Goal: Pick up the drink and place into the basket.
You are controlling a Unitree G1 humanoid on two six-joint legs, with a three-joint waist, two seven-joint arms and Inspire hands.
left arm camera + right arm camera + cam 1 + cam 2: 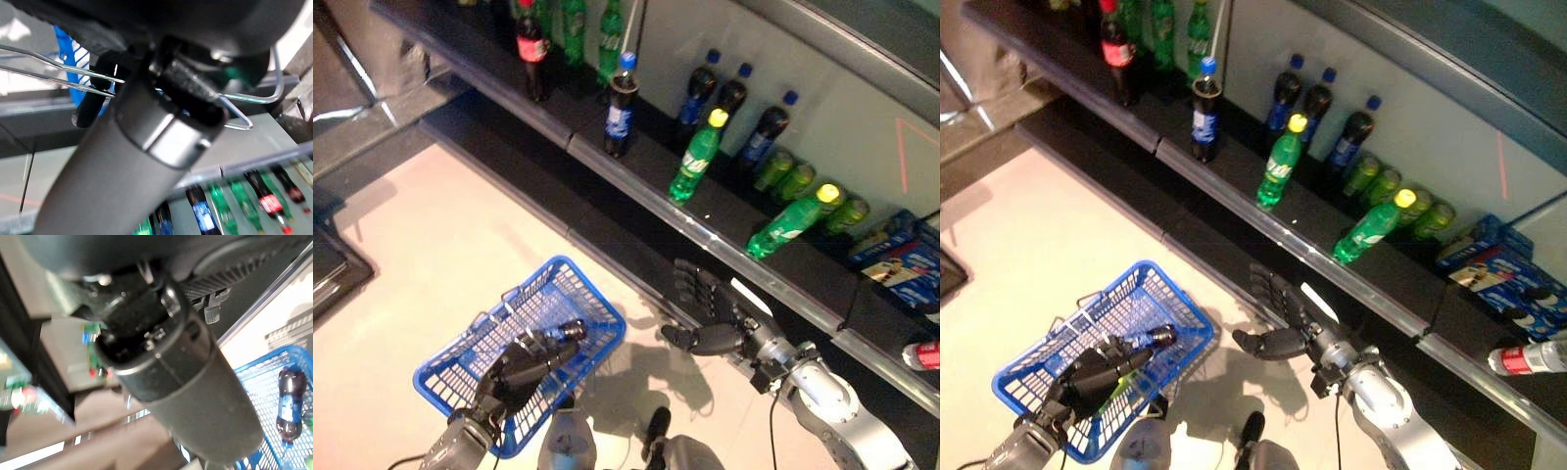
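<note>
A dark shelf (pixel 646 166) with many bottles runs along the wall above a pale floor (pixel 431 255). My left hand (pixel 524 364) is closed around the wire handle (pixel 58 76) of the blue basket (pixel 570 277). A dark drink bottle (pixel 288 404) lies inside it. My right hand (pixel 710 313) hangs open near the shelf edge, holding nothing.

Pale glossy floor (pixel 440 255) below a long dark shelf (pixel 724 211).
</note>
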